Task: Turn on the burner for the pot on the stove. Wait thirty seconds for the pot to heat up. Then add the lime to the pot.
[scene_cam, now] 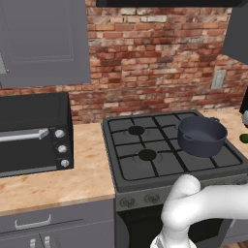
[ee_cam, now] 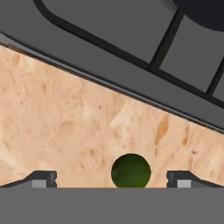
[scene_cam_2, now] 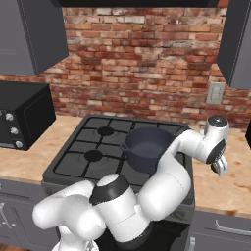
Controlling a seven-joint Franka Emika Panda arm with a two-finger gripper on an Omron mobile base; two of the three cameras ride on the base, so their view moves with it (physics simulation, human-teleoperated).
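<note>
Beige worktop (ee_cam: 65,127) right of the stove (scene_cam: 169,150) carries the lime (ee_cam: 131,171) near the stove's edge, between the wide-open jaws of the gripper (ee_cam: 111,179), while the pot (scene_cam: 201,136) sits on the stove's right grate.

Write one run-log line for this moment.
hand: open, above lime | lime: on counter beside stove | pot: on stove

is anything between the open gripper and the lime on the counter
Nothing visible. In the hand view the lime lies on bare wooden counter between the two spread fingertips of the gripper, with open gaps on both sides. The stove edge runs beyond it, apart from the lime.
</note>
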